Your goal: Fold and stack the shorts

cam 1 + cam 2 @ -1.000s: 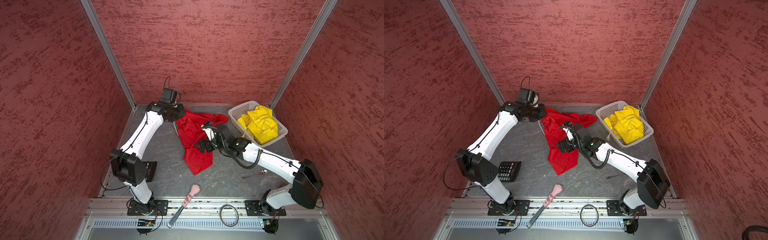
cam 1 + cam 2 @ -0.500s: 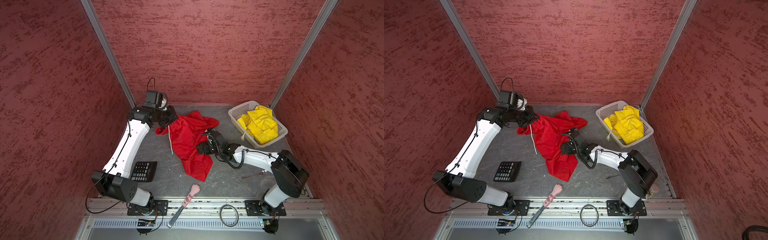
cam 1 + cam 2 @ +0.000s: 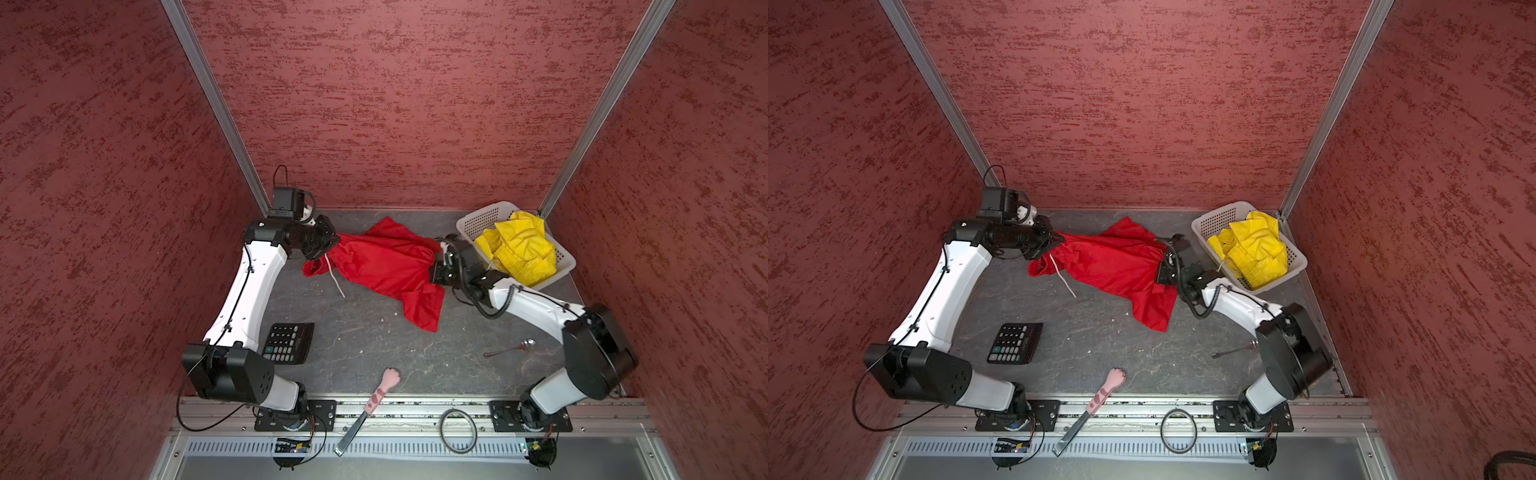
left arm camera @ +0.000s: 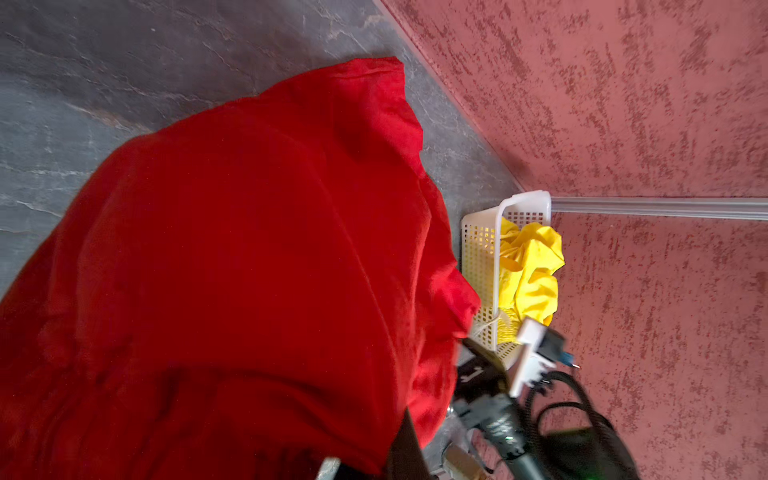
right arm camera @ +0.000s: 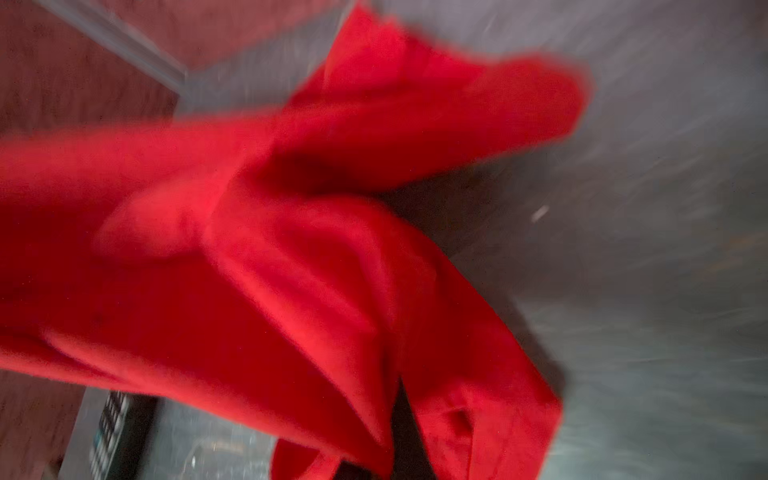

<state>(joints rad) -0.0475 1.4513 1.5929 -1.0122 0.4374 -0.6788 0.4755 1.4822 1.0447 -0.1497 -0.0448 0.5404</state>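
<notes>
Between left pincer [image 3: 335,245], right pincer [image 3: 437,261]: red shorts [image 3: 382,266]; calculator [image 3: 289,344] legends illegible.

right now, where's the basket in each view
In a top view: basket in the far right corner, holding the yellow shorts.
In a top view: same corner, just behind the right arm.
Left wrist: beyond the red cloth's edge, against the wall corner.
Right wrist: not in it.
Shared landmark: the red shorts, in all four views.
</notes>
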